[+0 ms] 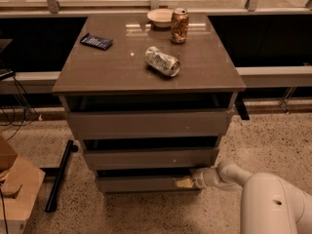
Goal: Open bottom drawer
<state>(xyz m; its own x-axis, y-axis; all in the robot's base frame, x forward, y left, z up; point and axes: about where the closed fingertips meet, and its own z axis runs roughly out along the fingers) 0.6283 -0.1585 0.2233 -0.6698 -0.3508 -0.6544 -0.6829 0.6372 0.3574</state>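
The bottom drawer [141, 184] is the lowest, narrowest taupe-grey front of the cabinet, low in the view with a dark gap above it. My gripper [185, 182] comes in from the lower right on a white arm [229, 175]. Its pale tip rests against the right end of the bottom drawer's front, just under the middle drawer [146, 158]. The top drawer [146, 124] sits above, with a dark gap under the cabinet top.
On the cabinet top [97, 67] lie a crushed can [162, 61], an upright can [179, 26], a bowl [161, 17] and a dark packet [96, 41]. A black bar [59, 174] lies on the floor at left, beside a cardboard box [17, 189]. A ledge runs behind.
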